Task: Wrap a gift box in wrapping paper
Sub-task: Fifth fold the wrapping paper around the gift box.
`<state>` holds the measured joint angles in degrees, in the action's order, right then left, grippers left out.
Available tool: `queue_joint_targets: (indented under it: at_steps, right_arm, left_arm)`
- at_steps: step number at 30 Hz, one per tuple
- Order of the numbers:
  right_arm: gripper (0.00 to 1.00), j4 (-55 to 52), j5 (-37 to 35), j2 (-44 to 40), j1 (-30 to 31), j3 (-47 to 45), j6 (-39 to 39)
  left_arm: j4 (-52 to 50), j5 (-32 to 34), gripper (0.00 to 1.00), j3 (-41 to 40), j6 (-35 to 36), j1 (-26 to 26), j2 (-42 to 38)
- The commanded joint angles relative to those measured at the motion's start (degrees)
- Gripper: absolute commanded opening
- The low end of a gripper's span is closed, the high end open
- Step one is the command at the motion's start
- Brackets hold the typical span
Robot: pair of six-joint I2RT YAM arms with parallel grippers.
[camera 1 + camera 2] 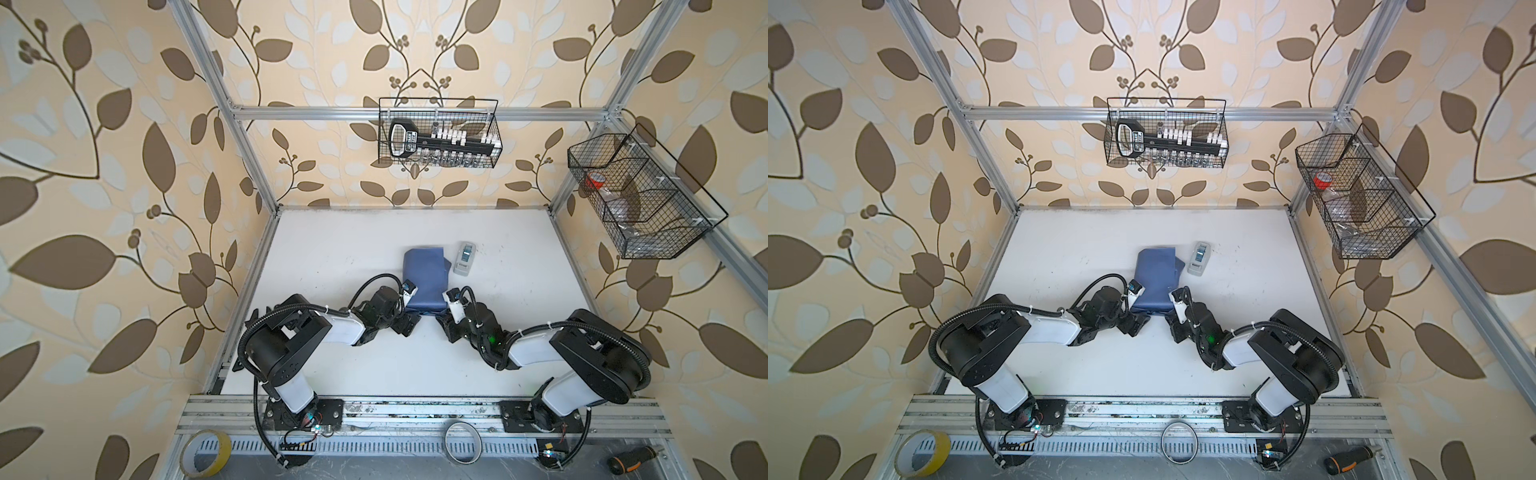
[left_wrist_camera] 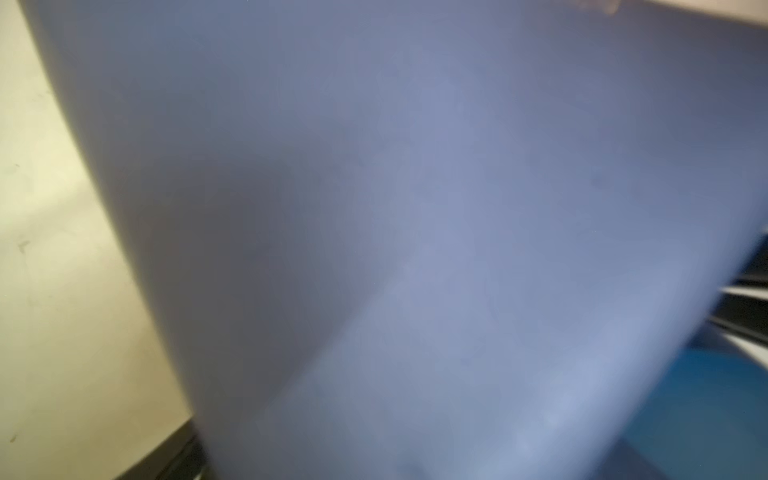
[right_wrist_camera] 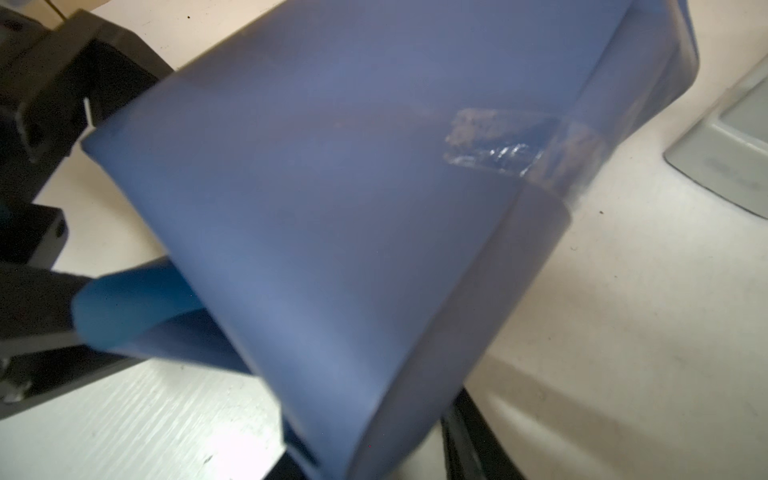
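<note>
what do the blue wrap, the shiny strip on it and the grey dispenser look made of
Wrapping paper: thin matte paper, bending softly without glare.
Tape strip: clear glossy film, probably plastic; blue shows through, with bright glints.
Tape dispenser: likely moulded grey-white plastic, smooth, faint sheen.

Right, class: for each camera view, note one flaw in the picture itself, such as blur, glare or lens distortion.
Left wrist view: the wrapping paper fills the frame, out of focus. Right wrist view: the paper is soft, with glare on the clear tape and on the table. Both top views: sharp, but the wide lens splays the frame posts outward.
</note>
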<state>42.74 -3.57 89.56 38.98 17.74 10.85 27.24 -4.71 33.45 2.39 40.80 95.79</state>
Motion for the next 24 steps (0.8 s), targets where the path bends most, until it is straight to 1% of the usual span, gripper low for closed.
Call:
queue_joint_targets:
  at_steps: [1,6,10,17,20,24]
  right_arm:
    - [0.39,1.3,0.7,0.3,-0.2,1.6,-1.0]
    - [0.42,0.7,0.7,0.3,-0.2,2.0,-1.2]
    - [0.44,0.2,0.8,0.3,-0.2,2.6,-1.6]
    - [0.44,-0.3,1.4,0.5,-0.2,3.5,-2.1]
    - [0.43,-1.0,1.6,0.3,-0.2,3.8,-2.2]
    - [0.43,-1.8,2.8,-0.3,-0.2,3.5,-2.5]
  left_arm:
    - [1.4,-3.3,0.95,2.8,1.0,-0.2,0.5]
    - [-0.2,-4.3,0.94,5.4,2.7,-0.1,1.6]
    - [-0.8,-6.1,0.91,6.3,3.0,-0.1,2.3]
    - [-2.8,-10.5,0.77,7.4,3.2,0.1,2.3]
    - [-3.5,-10.8,0.71,7.4,3.2,0.5,2.1]
    - [-3.5,-10.7,0.66,6.3,2.1,1.4,1.0]
